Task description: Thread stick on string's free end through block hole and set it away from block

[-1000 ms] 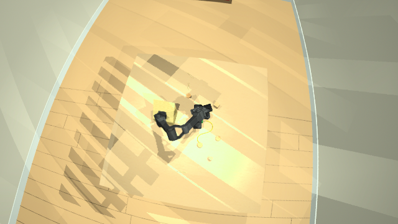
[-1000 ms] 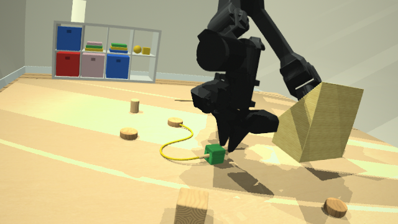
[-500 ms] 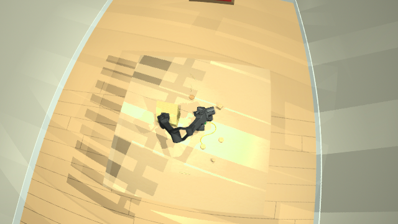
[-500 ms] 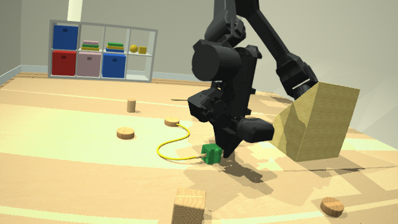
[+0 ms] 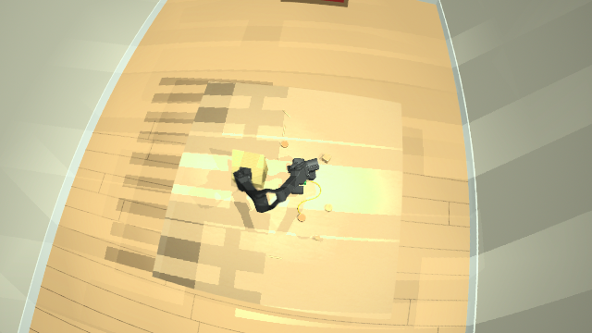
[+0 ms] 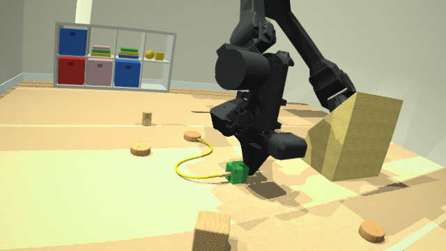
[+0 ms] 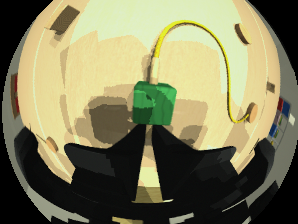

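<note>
The small green block [image 5: 304, 183] [image 6: 237, 173] [image 7: 156, 104] sits on the table with the stick through its hole. The stick's string end [image 6: 226, 173] [image 7: 155, 70] sticks out on the side away from the arm. The yellow string [image 5: 320, 190] [image 6: 175, 167] [image 7: 228, 70] curves from it to the round button [image 5: 302, 217] [image 6: 192, 136] [image 7: 253, 113]. My gripper [image 6: 251, 173] [image 7: 148, 124] is shut on the stick's other end, close against the block on the arm's side; the fingers hide that end. Whether they touch the block cannot be told.
A wooden cube [image 5: 326, 158] [image 6: 212, 228] and a disc [image 5: 284, 144] [image 6: 372, 231] lie on one side. Another disc [image 5: 328, 207] [image 6: 140, 149] and a short cylinder [image 5: 317, 238] [image 6: 146, 118] lie beyond the string. A loose stick [image 5: 275, 257] [image 6: 201, 111] lies farther off. A large wooden body [image 5: 250, 162] [image 6: 369, 139] stands by the arm.
</note>
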Action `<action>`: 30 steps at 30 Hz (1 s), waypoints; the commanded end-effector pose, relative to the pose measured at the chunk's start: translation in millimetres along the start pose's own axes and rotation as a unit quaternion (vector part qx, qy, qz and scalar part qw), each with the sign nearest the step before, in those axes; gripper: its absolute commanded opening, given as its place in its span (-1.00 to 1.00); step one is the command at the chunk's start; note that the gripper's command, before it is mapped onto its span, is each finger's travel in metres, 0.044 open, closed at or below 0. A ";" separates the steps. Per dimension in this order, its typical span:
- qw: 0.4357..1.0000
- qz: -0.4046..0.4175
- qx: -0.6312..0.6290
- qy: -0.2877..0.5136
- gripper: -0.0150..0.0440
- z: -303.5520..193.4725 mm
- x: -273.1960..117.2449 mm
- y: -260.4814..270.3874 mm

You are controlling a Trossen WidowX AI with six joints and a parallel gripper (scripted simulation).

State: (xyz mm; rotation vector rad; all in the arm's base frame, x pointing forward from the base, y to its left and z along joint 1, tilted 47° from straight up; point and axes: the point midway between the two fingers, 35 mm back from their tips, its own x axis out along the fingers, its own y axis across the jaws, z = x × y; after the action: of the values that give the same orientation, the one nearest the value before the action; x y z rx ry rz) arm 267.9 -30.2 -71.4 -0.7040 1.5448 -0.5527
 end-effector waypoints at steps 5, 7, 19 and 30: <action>1.000 0.001 0.004 -0.015 -0.49 -0.9 0.6 -0.8; 1.000 0.001 0.004 -0.015 -0.49 -0.9 0.6 -0.8; 1.000 0.002 0.004 -0.015 -0.49 -14.7 0.6 -1.2; 1.000 0.000 0.004 -0.015 -0.49 -29.0 0.4 -0.5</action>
State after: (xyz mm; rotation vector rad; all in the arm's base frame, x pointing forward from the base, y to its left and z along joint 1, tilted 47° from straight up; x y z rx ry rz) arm 243.7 -32.7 -68.7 -0.7065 1.5163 -0.5436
